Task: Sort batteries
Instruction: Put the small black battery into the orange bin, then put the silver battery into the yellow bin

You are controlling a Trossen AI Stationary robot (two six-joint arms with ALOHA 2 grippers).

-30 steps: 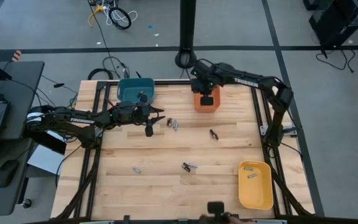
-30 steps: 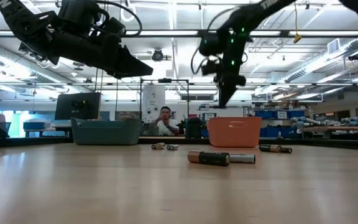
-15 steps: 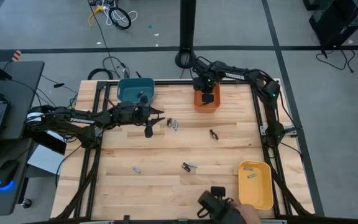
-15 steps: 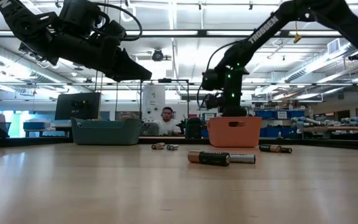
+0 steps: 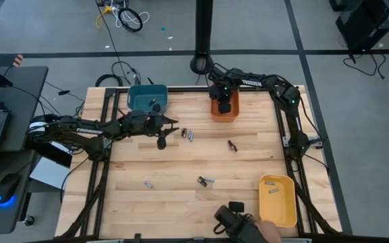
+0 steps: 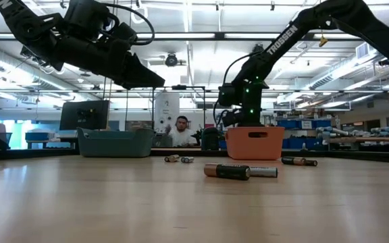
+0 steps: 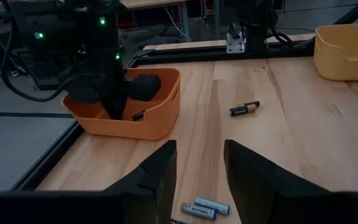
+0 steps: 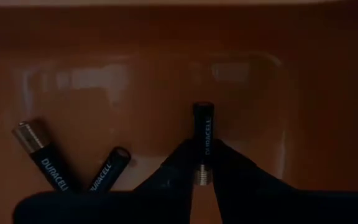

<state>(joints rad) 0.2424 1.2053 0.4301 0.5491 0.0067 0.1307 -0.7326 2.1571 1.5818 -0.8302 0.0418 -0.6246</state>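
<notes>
The right gripper (image 8: 204, 163) reaches down inside the orange bin (image 5: 224, 111), its fingertips pinching a black Duracell battery (image 8: 203, 134) just above the bin floor, where two more Duracell cells (image 8: 67, 172) lie. The left gripper (image 7: 200, 171) hovers over the table beside the teal bin (image 5: 146, 96), fingers spread and empty. Loose batteries (image 5: 205, 180) dot the wooden tabletop (image 5: 181, 202); two more sit in the yellow bin (image 5: 278, 201).
</notes>
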